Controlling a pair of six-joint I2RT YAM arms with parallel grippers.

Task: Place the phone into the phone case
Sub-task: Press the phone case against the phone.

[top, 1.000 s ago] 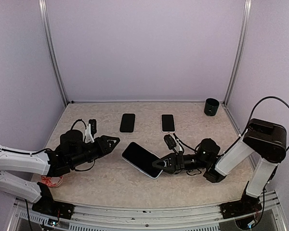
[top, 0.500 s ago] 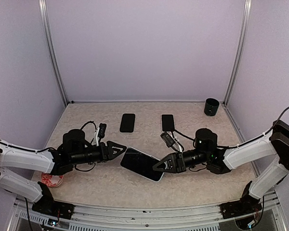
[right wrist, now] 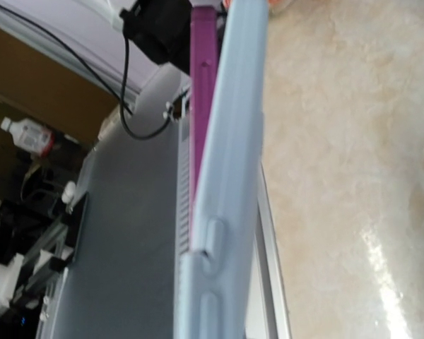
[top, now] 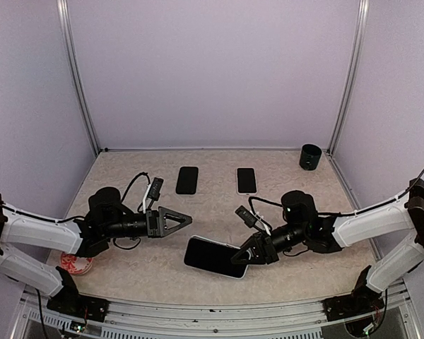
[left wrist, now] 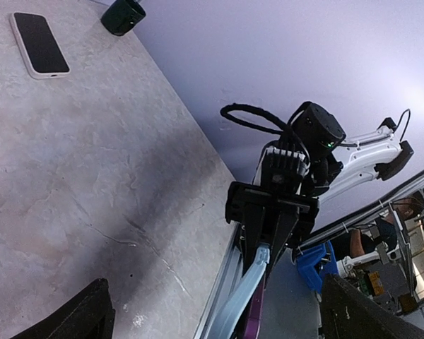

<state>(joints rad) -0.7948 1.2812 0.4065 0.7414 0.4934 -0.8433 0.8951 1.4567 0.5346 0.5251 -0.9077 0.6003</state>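
Position of the phone (top: 212,256): held low over the near part of the surface (top: 134,180), tilted, dark screen up. The right end effector (top: 250,253) grips its right end, jaws clamped on it.

Case evidence: the overhead view shows a pale rim round the screen. The right wrist view shows the edge of a pale blue case (right wrist: 222,176) with moulded side buttons and a purple layer behind it. The phone appears only partly seated in the case, its left end still standing out of it.

Left end effector (top: 177,222): jaws wide apart, holding nothing, pointed toward the phone's left end and standing clear of it.

Also present at the far side: 1 black phone (top: 187,179), 1 white-rimmed phone (top: 246,180) and 1 black cup (top: 311,156). None is in contact with either arm.

Assessment: insertion looks only partly done. Judged as remaining are 3 items: check that the edges are snapped in, press down the proud left end, and lay the cased phone on the surface.
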